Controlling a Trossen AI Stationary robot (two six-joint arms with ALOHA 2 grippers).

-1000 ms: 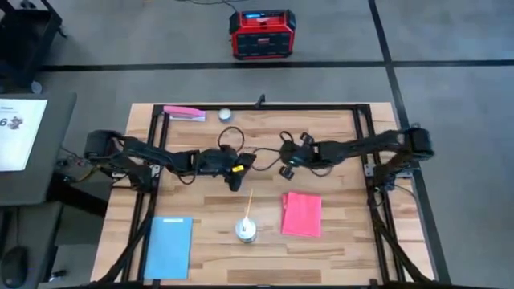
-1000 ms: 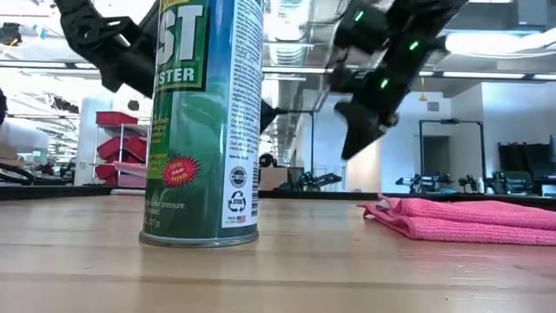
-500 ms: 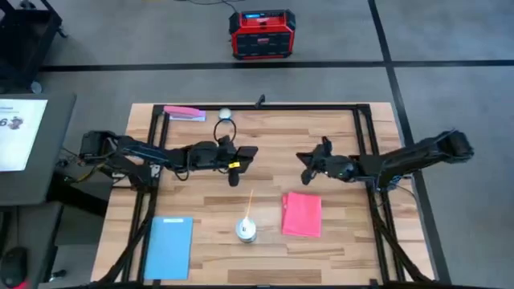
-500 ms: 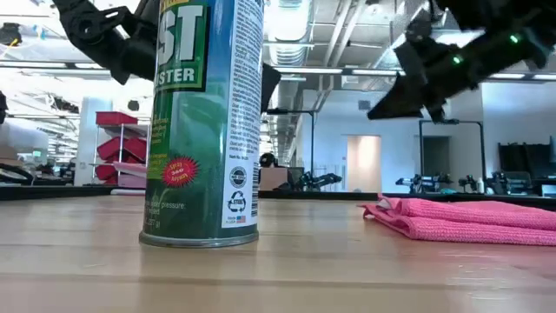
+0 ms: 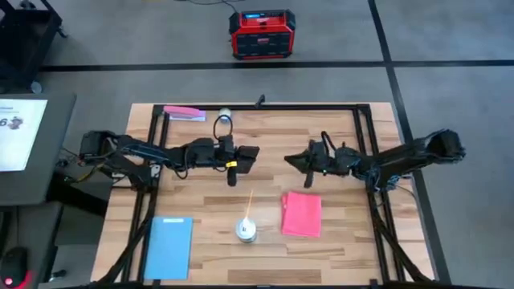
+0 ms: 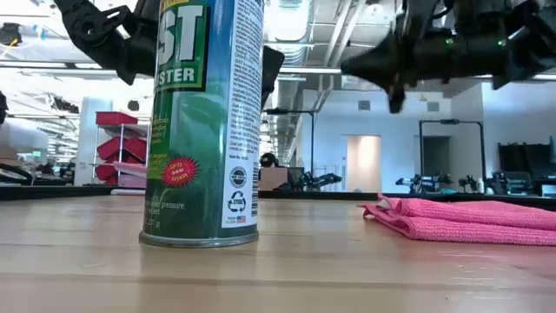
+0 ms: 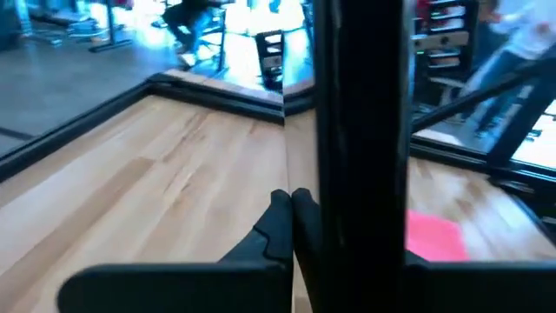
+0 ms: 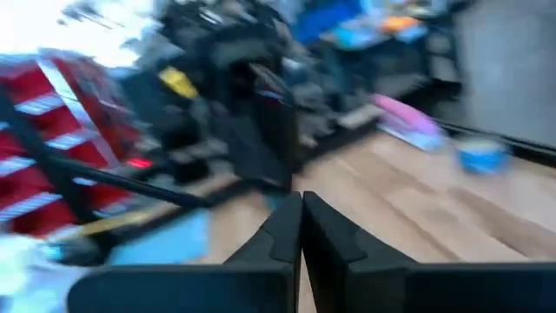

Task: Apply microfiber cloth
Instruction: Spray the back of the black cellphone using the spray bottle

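The cloth (image 5: 301,214) lies flat on the table (image 5: 337,241), folded, pink-red, with nothing touching it. In the low view the cloth (image 6: 465,219) shows as a low stack of folds on the wood, well to the side of the can. In the left wrist view a corner of the cloth (image 7: 432,236) shows past a black bar.

The right gripper (image 5: 294,160) hangs in the air just beyond the cloth's far edge, apart from it, its arm reaching in from the table's right side. In its own wrist view its fingers (image 8: 282,228) meet at the tips, so that claw is closed on nothing. In the low view it shows dark, high over the cloth (image 6: 382,65).

The spray can (image 5: 246,230) stands upright just left of the cloth, a thin straw slanting from its top. In the low view the can (image 6: 201,122) is green and fills the near ground.

The left gripper (image 5: 250,156) is farther off, up and to the left of the cloth, beyond the can. It is clamped on a black phone (image 5: 243,158), which it holds off the table; in the left wrist view the phone (image 7: 360,148) stands as a dark upright bar just beside the closed fingers (image 7: 278,228).

A light-blue rectangle (image 5: 169,246) lies well left of the cloth, past the can. A pink strip (image 5: 184,113) lies at the far-left corner of the table. A red box (image 5: 261,34) sits on the floor beyond the table.
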